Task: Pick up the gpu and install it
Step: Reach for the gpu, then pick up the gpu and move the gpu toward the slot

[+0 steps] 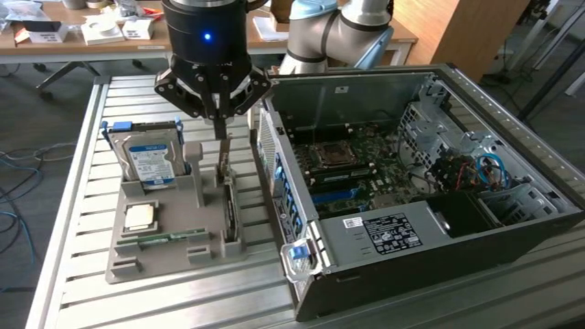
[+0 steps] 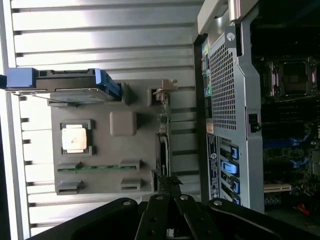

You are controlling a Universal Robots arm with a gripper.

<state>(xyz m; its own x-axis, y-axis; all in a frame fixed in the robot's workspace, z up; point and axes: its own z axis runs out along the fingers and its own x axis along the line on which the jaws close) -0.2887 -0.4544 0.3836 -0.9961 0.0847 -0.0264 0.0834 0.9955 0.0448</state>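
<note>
- Exterior view: the gripper (image 1: 223, 152) hangs point-down over the right side of the grey holder tray (image 1: 137, 264), which sits on the slatted table (image 1: 82, 205).
- Its jaws are together into one thin blade. Whether they pinch anything or only hover I cannot tell.
- The gpu (image 1: 230, 205) stands on edge in the slot along the tray's side towards the exterior view's right, nearest the open computer case (image 1: 439, 240).
- The card lies directly below the fingertips, and its long axis runs from far to near, parallel to the case wall just beside it.
- The hard drive (image 1: 151, 161) stands in the tray towards the exterior view's left, well apart from the fingers.
- Wrist view: the gripper (image 2: 170, 185) shows as dark linkages meeting at one closed tip.
- That tip sits right at one end of the gpu (image 2: 162, 140), seen edge-on as a narrow dark strip.
- The card's length runs straight away from the tip, in line with it, between the tray's body (image 2: 100, 150) and the perforated case wall (image 2: 225, 100).
- I judge the closed blade to be aligned with the card's thin edge, not across it.
</note>
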